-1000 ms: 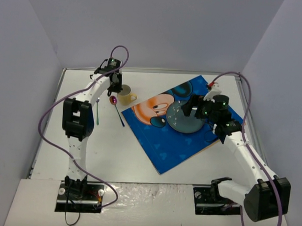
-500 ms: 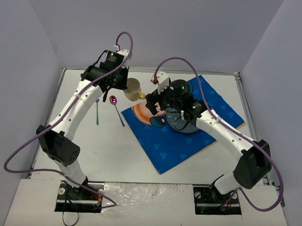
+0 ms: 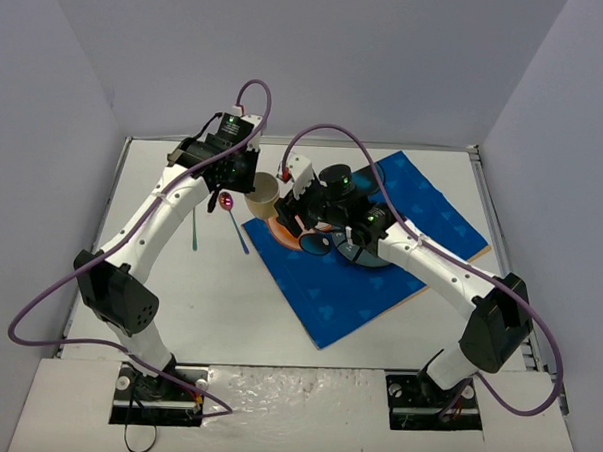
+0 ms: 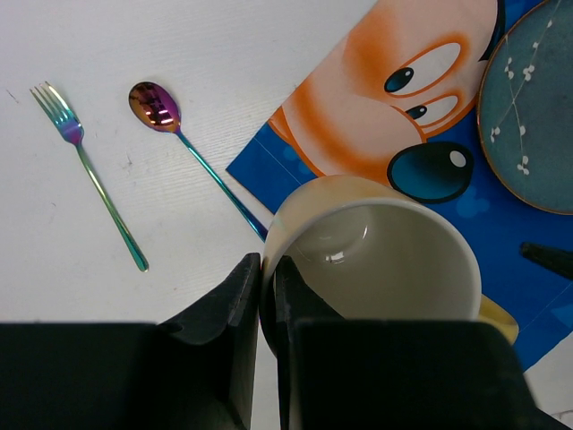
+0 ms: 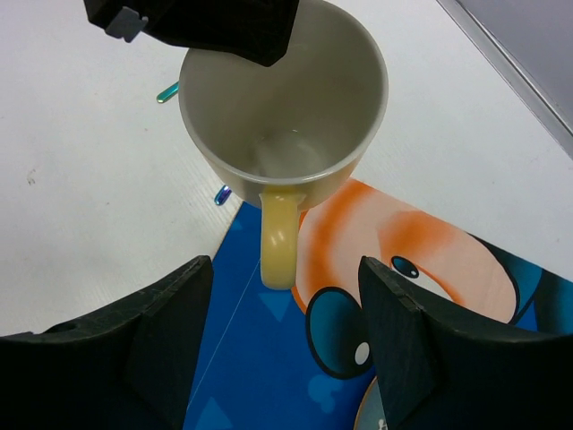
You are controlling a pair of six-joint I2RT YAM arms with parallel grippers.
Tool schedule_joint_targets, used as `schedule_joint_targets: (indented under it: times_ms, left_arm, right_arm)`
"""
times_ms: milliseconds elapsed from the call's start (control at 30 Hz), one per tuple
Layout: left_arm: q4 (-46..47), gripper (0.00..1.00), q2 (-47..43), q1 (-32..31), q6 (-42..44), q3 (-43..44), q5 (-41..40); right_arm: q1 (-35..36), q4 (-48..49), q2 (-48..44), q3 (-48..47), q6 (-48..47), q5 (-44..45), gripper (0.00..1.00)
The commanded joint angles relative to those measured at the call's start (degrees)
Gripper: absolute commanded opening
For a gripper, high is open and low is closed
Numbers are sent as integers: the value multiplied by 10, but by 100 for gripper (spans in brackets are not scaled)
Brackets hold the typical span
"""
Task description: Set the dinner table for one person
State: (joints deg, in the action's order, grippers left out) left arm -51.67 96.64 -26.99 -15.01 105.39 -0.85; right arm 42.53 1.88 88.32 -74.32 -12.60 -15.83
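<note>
My left gripper (image 3: pixel 251 184) is shut on the rim of a cream mug (image 3: pixel 264 194), one finger inside and one outside, and holds it above the near left corner of the blue cartoon-mouse placemat (image 3: pixel 379 274). In the left wrist view the mug (image 4: pixel 376 260) fills the lower right by the gripper (image 4: pixel 267 262). My right gripper (image 3: pixel 288 213) is open; in its wrist view the gripper (image 5: pixel 285 269) faces the mug (image 5: pixel 282 98), whose handle (image 5: pixel 277 242) points at the gap between the fingers. The white dinner table (image 3: pixel 228 303) lies beneath.
A teal plate (image 4: pixel 528 107) sits on the placemat, partly hidden under my right arm in the top view (image 3: pixel 370 251). An iridescent spoon (image 4: pixel 154 106) and fork (image 4: pixel 85 170) lie on the table left of the placemat. Walls enclose the table's far and side edges.
My left gripper has lifted the mug from the table near the placemat's corner. My right arm has swung left from the plate across the placemat to face the mug.
</note>
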Motion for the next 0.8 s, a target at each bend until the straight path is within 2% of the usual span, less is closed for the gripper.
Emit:
schedule_joint_targets:
  times_ms: [0, 533, 767]
  left_arm:
    - [43, 0, -38, -3, -16, 14, 5]
    - [47, 0, -58, 0, -23, 4, 44]
    - [49, 0, -62, 2, -24, 4, 56]
  right_arm:
    - [6, 37, 2, -19, -15, -12, 62]
    - [-5, 169, -23, 70, -6, -25, 46]
    - [-14, 222, -41, 105, 8, -38, 34]
